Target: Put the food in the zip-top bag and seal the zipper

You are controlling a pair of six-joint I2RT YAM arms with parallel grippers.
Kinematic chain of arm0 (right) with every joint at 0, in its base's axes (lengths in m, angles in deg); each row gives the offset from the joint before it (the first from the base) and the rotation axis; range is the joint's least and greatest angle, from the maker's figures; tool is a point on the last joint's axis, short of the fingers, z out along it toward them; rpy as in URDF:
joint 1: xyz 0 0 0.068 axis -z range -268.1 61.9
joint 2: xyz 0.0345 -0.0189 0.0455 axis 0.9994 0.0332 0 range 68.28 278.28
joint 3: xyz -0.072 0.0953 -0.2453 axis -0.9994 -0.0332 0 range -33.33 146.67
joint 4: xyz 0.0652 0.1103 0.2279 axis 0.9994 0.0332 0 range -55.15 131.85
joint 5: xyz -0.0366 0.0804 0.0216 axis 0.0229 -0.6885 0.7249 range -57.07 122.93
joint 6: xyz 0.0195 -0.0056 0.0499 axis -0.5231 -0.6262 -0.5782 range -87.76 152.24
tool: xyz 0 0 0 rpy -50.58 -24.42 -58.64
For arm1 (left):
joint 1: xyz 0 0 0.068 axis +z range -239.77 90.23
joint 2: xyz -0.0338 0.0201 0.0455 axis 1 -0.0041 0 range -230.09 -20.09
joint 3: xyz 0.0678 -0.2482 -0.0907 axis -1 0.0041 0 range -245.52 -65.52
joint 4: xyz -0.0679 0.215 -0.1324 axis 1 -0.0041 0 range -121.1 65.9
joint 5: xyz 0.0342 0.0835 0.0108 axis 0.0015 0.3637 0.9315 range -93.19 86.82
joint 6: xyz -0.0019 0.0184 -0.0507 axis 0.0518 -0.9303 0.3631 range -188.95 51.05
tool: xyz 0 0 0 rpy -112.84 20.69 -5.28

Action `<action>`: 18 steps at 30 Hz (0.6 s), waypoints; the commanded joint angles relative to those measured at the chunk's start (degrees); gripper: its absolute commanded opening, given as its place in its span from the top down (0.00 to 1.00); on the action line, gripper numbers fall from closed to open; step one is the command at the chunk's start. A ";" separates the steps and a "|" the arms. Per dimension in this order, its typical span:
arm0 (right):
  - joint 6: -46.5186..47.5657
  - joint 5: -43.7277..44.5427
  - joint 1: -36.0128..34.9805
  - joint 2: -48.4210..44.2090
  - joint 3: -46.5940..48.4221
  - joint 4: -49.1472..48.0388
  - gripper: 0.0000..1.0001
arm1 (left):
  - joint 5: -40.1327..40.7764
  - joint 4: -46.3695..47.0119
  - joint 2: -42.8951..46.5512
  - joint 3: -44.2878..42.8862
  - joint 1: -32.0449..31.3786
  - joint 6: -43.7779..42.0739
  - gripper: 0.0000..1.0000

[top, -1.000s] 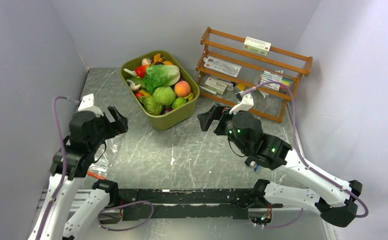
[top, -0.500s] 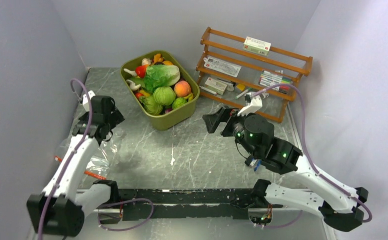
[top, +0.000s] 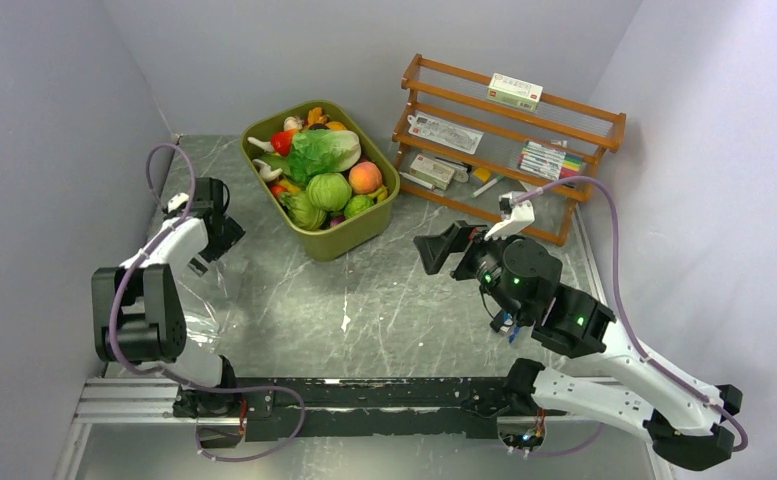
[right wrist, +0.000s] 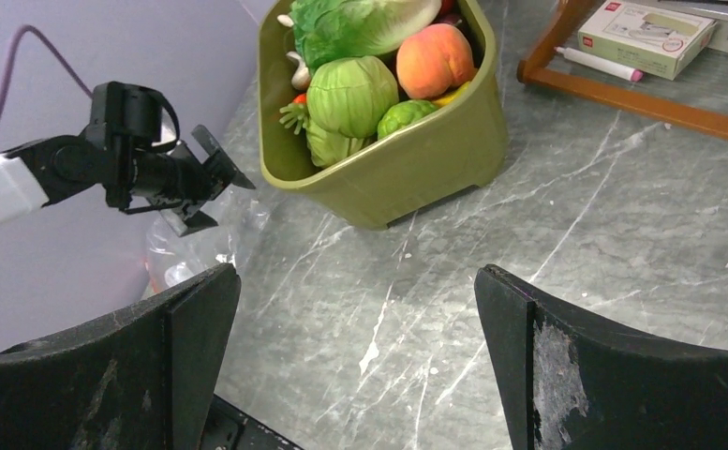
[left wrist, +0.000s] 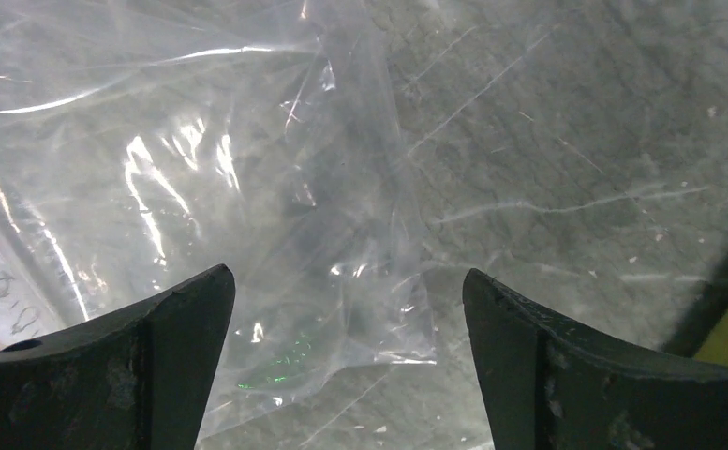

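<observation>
Pale lilac walls close round a grey, marbled worktop (top: 364,300). Near its left edge, about halfway back, the zip-top bag (left wrist: 200,187) lies flat and crumpled. Its clear film throws bright glints and the stone shows through it. The left arm doubles back from the near-left corner and reaches along that edge, setting the left hand (left wrist: 346,281) over the far part of the bag, pointing down. The left wrist view shows its jaws wide apart with a corner of the film between them and nothing gripped. Whether the tips touch the plastic cannot be told.

Further right, toward the far edge and left of the middle, stands an olive-green tub (top: 359,232) heaped with the food. A leafy lettuce (top: 324,150) lies at the back, a round green cabbage (top: 328,190) sits in the centre, and an orange-pink peach (top: 365,177) rests just beside the cabbage. Smaller red and green pieces are packed round them. The tub and the bag are well apart.

Right of the middle, the right hand (right wrist: 355,272) hangs above bare stone, aimed toward the tub, its jaws spread wide and holding nothing.

At the far-right corner a wooden rack (top: 574,105) leans against the wall. A white box (top: 516,90) sits on its top rail, and flat packets and coloured pens lie on the shelves below.
</observation>
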 commanded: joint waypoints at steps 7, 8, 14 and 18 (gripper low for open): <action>4.56 1.66 -0.28 -0.50 -0.55 -2.55 0.00 | -0.97 3.74 -1.37 2.91 0.56 4.37 0.29; 4.71 1.60 -0.28 -0.31 -0.50 -2.75 0.00 | -0.61 4.13 -1.17 3.66 0.56 4.28 0.31; 5.13 1.09 -0.24 0.42 -1.10 -3.73 0.00 | -0.85 5.63 -0.73 7.58 0.56 5.60 0.37; 5.01 0.52 -0.28 1.16 -0.81 -3.72 0.00 | -2.74 6.93 -0.05 9.23 0.53 5.56 0.52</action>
